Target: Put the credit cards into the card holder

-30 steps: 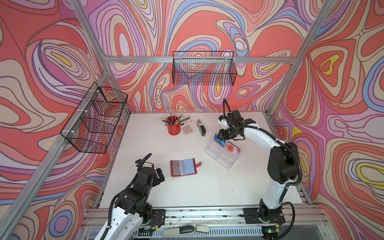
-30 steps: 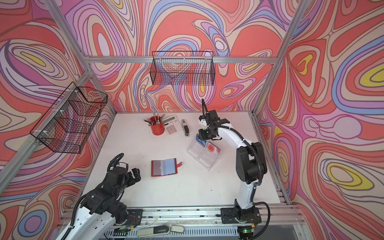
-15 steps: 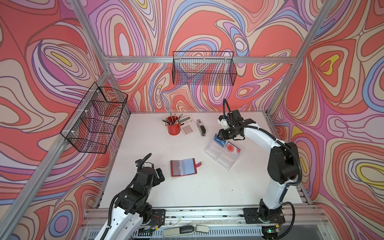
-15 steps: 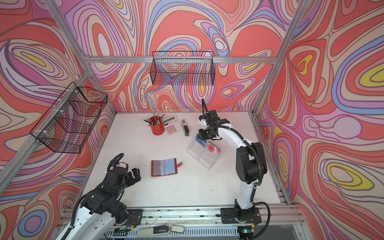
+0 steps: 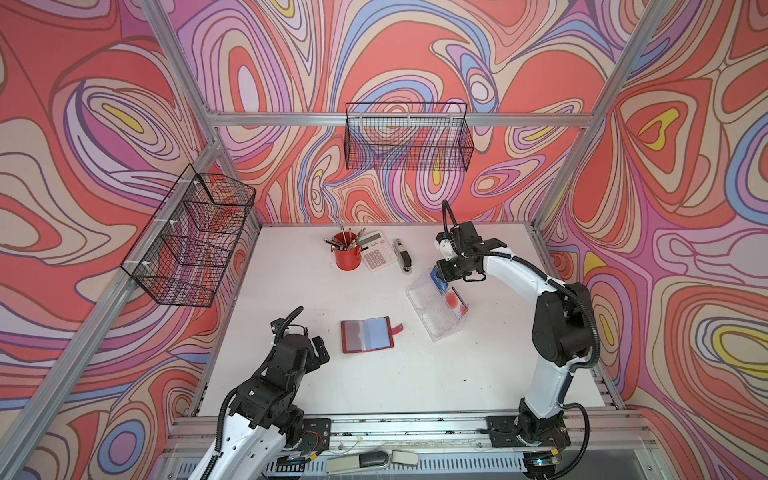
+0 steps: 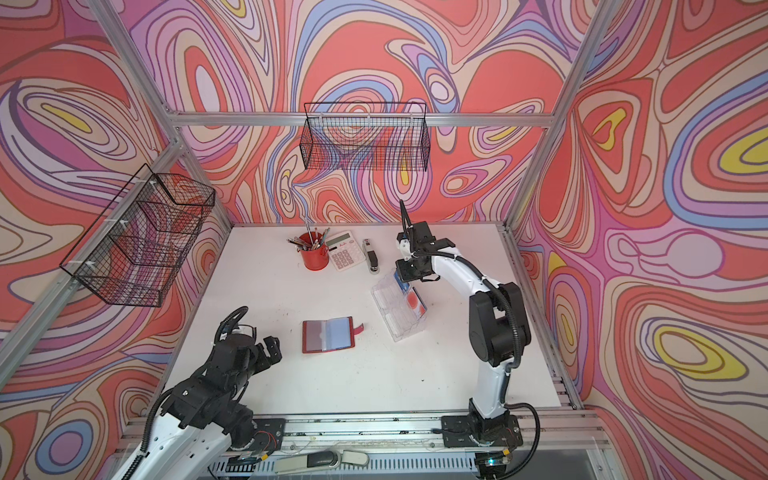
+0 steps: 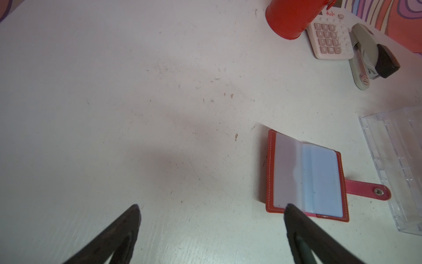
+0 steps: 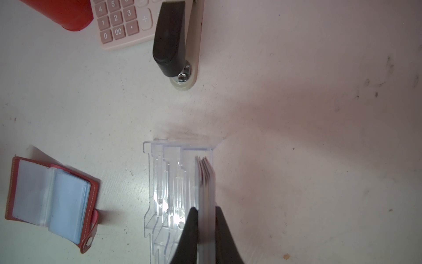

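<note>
While the right jaws clamp thin rectangular credit cards (image 8: 206,182) in the clear acrylic tray (image 8: 159,194), the left jaws stand open; the red folding card holder (image 5: 367,335) lies open on the white table (image 5: 291,291).

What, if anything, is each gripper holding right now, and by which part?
The right gripper pinches a small stack of credit cards, standing in the clear tray, by their upper edge, fingers on either face. The left gripper holds nothing.

Robot lab cell (swirl-printed walls (image 5: 415,50)): aluminium frame (image 5: 291,118), white table (image 5: 415,382), wire baskets (image 5: 409,141).
</note>
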Controlling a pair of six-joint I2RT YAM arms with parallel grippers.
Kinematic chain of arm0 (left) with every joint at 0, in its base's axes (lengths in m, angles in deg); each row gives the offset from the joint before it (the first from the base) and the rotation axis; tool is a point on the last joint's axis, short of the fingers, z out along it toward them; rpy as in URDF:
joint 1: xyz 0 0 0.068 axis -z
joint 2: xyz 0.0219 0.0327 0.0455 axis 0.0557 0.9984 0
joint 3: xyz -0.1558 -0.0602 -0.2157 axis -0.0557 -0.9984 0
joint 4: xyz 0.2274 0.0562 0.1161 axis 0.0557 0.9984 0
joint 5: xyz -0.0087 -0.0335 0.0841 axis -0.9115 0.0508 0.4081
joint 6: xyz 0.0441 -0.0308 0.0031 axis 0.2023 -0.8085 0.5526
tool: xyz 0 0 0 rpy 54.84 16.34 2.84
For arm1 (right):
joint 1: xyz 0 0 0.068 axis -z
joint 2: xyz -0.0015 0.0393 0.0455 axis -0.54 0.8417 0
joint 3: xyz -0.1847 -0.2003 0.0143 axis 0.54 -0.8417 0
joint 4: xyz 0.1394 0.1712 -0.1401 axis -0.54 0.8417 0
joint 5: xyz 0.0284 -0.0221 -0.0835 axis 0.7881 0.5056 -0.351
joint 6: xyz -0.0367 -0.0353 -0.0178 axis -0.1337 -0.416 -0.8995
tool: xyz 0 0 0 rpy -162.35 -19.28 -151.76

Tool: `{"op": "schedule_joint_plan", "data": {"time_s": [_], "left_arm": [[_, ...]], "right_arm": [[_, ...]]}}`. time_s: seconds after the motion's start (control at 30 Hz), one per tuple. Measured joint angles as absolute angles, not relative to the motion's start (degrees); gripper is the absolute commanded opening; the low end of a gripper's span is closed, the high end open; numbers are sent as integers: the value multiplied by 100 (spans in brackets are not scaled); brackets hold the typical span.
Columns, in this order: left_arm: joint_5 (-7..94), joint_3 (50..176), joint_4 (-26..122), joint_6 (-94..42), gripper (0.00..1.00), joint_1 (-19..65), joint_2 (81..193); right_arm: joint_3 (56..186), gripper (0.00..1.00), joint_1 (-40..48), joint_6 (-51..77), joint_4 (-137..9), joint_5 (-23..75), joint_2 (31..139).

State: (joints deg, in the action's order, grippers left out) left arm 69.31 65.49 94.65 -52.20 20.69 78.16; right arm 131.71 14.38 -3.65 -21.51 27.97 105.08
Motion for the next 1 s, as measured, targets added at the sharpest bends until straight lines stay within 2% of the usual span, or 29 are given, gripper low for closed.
{"op": "schedule_joint_plan", "data": {"time_s": [0.17,0.37,0.57,0.73,1.0], "left_arm": [[6931,6549,9465,-5220,100,2069,7816],[6931,6549,9465,-5220,100,2069,7816],[6933,6549,9465,-5220,100,2069,7818],[6933,6549,9465,-5220,100,2069,7818],[6933,6549,9465,-5220,100,2071,7857]], "right_arm": [[13180,5,1435,-245,-2164,2644,10508],[13103,17,1564,-42,-2330,2671,10491],[13038,13,1672,63,-2341,3003,10491],[13038,19,1674,63,-2317,3180,10493],[13038,20,1674,21,-2319,3501,10491]]}}
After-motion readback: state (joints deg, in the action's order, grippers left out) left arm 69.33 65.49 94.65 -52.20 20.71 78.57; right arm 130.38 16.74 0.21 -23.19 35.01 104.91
